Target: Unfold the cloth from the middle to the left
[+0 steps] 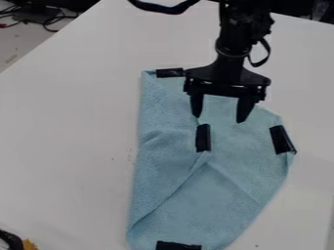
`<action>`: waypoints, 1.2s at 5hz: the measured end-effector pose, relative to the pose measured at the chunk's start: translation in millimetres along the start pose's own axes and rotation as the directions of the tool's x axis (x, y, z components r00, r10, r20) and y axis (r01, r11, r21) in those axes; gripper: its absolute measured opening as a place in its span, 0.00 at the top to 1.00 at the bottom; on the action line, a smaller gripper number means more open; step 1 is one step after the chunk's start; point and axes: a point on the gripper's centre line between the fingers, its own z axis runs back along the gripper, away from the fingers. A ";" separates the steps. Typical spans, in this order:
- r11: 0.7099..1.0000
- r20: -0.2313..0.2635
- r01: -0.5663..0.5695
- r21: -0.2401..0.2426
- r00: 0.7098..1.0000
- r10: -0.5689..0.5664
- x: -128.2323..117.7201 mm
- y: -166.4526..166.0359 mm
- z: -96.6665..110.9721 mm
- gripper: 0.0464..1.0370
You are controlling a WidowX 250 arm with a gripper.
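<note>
The gripper [220, 117] hangs over the upper part of the light blue cloth [228, 180], its two fingers spread apart with nothing between them. The cloth lies on the white table, with a flap [163, 151] folded over along its left side. A black tape piece [203, 137] marks the flap's corner near the cloth's middle, just below the left fingertip. More black patches sit at the cloth's top left [170, 72], right edge [282, 139] and bottom [178, 245]. Whether the fingertips touch the cloth, I cannot tell.
The white table [65, 146] extends on both sides of the cloth. A black object with an orange-yellow part [29, 244] is at the bottom left corner. Cables [49, 20] lie beyond the table's edge at the top left.
</note>
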 end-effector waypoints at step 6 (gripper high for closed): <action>0.998 -0.094 -0.001 -0.070 0.996 -0.006 -2.8 11.6 -41.2 0.15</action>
